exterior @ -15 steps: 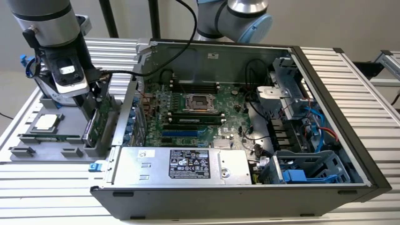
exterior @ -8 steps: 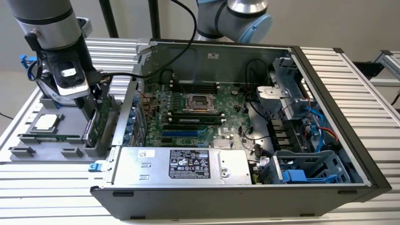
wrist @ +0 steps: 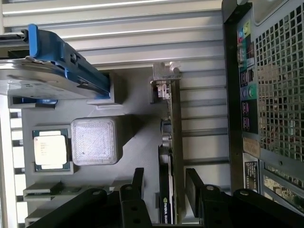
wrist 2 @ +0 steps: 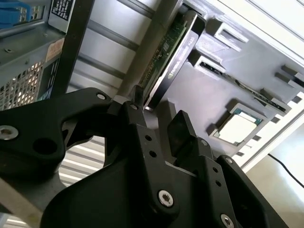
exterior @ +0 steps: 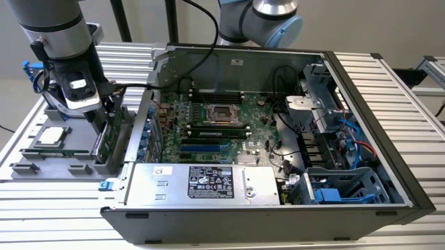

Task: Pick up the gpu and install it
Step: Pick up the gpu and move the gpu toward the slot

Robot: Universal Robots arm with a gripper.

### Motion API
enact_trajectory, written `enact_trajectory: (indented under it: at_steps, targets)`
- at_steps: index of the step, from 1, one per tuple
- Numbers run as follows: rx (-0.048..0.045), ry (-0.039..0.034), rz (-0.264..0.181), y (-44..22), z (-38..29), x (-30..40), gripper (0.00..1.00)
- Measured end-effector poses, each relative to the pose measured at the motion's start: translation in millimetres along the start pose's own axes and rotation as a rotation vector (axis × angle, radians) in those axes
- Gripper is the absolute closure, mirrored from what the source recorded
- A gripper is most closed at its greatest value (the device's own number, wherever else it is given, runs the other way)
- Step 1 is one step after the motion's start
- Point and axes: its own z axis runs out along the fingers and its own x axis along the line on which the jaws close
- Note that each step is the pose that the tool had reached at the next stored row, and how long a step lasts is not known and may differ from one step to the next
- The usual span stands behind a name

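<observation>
Exterior view: the slatted table [exterior: 407, 99] carries an open computer case [exterior: 208, 233], laid on its side with the motherboard [exterior: 222, 130] exposed. A grey parts tray [exterior: 49, 174] lies just beside the case on the exterior view's left. The arm [exterior: 59, 28] stands over the tray edge nearest the case.

Tray contents, first wrist view:
- A hard drive [wrist: 42, 80] with blue rails sits at one corner.
- The gpu [wrist: 172, 137] stands on its long edge in a holder along the tray edge next to the case. Its silver bracket [wrist: 166, 72] is at the end away from the gripper [wrist: 166, 183].
- A processor [wrist: 50, 148] lies flat towards the tray's middle, well apart from the card.

Gripper state: the fingers [wrist: 194, 183] are spread and straddle the card near its shroud end, one on each side. Nothing is gripped. One finger is just beside the circuit-board face. The other stands off from the black shroud face with a visible gap. How far down the card the tips reach cannot be told.

Assessed risks:
1. The straddle looks off-centre. On closing, the nearer finger would likely meet the card first and push it sideways in its holder, tilting it or giving a skewed grasp.
2. A pad landing on board components rather than bare board could slip or do damage.
3. The case wall is near the card, so sideways drift could bring the gripper body against it.
4. A tilted hold would probably carry through as misalignment at the motherboard slot, with the bracket liable to catch.
</observation>
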Motion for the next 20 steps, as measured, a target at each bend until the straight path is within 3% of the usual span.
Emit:
enact_trajectory:
  at_steps: [20]
  targets:
    - [0.0,0.0,0.0,-0.7,16.5,-0.5,0.0]
